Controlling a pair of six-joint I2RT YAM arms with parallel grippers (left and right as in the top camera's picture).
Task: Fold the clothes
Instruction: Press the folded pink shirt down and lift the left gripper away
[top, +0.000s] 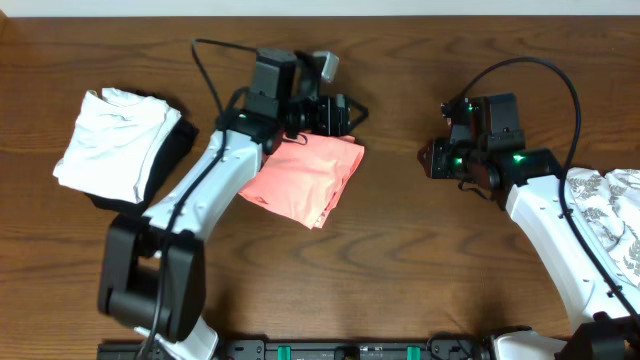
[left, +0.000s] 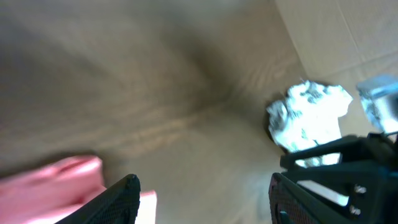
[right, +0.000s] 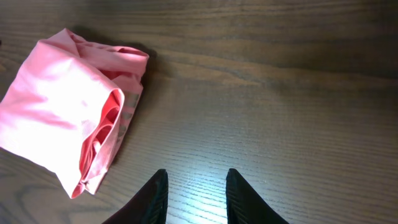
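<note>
Salmon-pink clothes (top: 305, 182) sit folded left of centre on table (top: 400, 270), long axis near-left to far-right. Left gripper (top: 348, 112) hangs by the far-right corner, jaws apart, empty, so it's the nearer arm. Right gripper (top: 432, 160) is well off right, also released.

Salmon-pink garment (top: 305, 180): no lettering legible on the folded faces in view.
White folded garment (top: 105, 145): plain, nothing to read.
Leaf-print cloth (top: 608, 205): grey leaf pattern only, no words.
Right arm (top: 542, 208): green indicator lights near the wrist, no readable marking.
Left wrist view: too blurred for any reading.
</note>
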